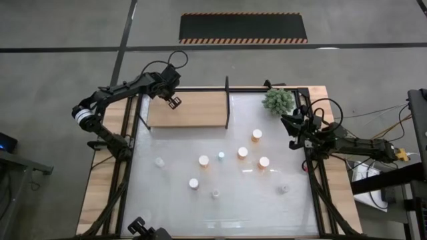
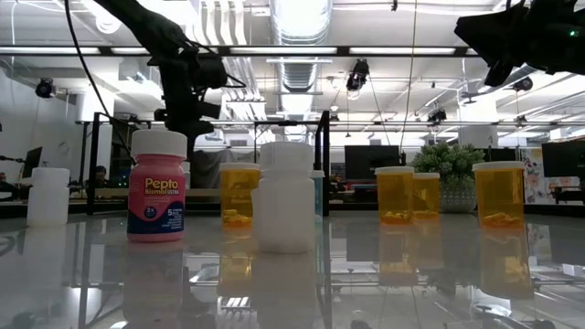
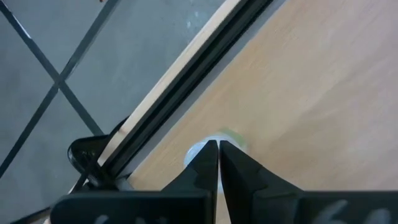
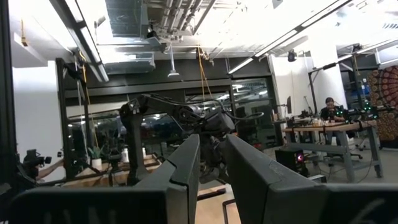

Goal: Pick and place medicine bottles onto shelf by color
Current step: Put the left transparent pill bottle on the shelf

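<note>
The left end effector (image 1: 174, 101) hangs over the far left corner of the shelf (image 1: 197, 113), a flat light-brown wooden board edged by black frame bars. The right end effector (image 1: 294, 131) waits at the worktop's (image 1: 167, 200) right edge, just beside a spiky green plant (image 1: 278, 100). From above, nine medicine bottles dot the glossy white worktop: four orange ones with pale round caps (image 1: 257, 135), one white-capped at the front (image 1: 193, 183), and four smaller, paler ones (hard to make out), one of them with a bluish top (image 1: 221, 155). All nine stand well apart from the shelf.

At worktop height, seven bottles are plain: a pink-labelled one with a white cap (image 2: 157, 185), a plain white cylinder in front (image 2: 286, 197), another white one far left (image 2: 48, 196), and four translucent orange ones (image 2: 499, 194). The left arm (image 2: 187, 78) rises dark behind the pink bottle; the plant stands between two orange bottles in the background.

The left wrist view shows the left end effector's fingers (image 3: 202, 168) pressed almost together with only a sliver between them, holding nothing, above smooth wood grain; a small pale round thing lies just past their tips (what it is I cannot tell).

The right wrist view shows the right end effector's fingers (image 4: 255, 174) slightly parted and empty, aimed level into the room, where a person sits at a far bench (image 4: 329, 109).
</note>
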Controlling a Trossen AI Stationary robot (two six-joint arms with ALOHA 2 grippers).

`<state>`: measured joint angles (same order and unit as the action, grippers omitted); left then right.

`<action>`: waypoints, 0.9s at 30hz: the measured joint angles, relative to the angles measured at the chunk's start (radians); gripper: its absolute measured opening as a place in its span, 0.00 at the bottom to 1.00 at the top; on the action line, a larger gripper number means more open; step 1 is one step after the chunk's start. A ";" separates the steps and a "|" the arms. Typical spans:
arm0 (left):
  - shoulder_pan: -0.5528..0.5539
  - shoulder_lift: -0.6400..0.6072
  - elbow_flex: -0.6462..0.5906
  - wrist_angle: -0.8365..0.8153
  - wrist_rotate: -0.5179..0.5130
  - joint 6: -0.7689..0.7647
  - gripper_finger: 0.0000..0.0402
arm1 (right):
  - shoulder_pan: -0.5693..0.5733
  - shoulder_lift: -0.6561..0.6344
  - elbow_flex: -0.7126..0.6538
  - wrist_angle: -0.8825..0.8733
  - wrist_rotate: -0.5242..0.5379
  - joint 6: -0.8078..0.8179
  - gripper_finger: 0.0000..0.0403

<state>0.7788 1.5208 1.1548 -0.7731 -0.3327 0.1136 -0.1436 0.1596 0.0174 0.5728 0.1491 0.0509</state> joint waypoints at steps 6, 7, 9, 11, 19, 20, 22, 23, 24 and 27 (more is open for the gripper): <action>0.000 0.000 0.000 -0.059 -0.063 -0.002 0.00 | 0.000 0.000 0.000 0.000 0.000 0.000 0.17; 0.000 0.000 0.000 -0.065 -0.068 -0.001 0.00 | 0.000 0.000 0.000 0.000 0.000 0.000 0.17; 0.000 -0.001 0.002 -0.077 -0.070 -0.001 0.00 | 0.000 0.000 0.000 0.000 0.000 0.000 0.17; 0.000 -0.005 0.002 -0.080 -0.070 -0.001 0.00 | 0.000 0.000 0.000 0.000 0.000 0.000 0.17; -0.008 -0.058 0.016 -0.127 -0.018 -0.001 0.00 | 0.000 0.000 0.000 0.000 0.000 0.001 0.17; -0.008 -0.063 0.015 -0.128 0.014 -0.002 0.00 | 0.000 0.000 0.000 0.000 0.000 0.001 0.17; -0.009 -0.068 0.013 -0.128 0.069 -0.005 0.00 | 0.000 0.000 0.000 0.000 0.000 0.001 0.17; -0.011 -0.069 0.012 -0.128 0.090 -0.009 0.00 | 0.000 0.000 0.000 0.000 0.000 0.001 0.17; -0.015 -0.068 0.009 -0.127 0.097 -0.012 0.00 | 0.000 0.000 0.000 0.000 0.000 0.001 0.17; -0.019 -0.055 -0.004 -0.128 0.101 -0.022 0.00 | 0.000 0.000 0.000 0.000 0.000 0.001 0.17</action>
<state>0.7597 1.4656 1.1503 -0.9010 -0.2322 0.0918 -0.1432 0.1596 0.0171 0.5728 0.1488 0.0521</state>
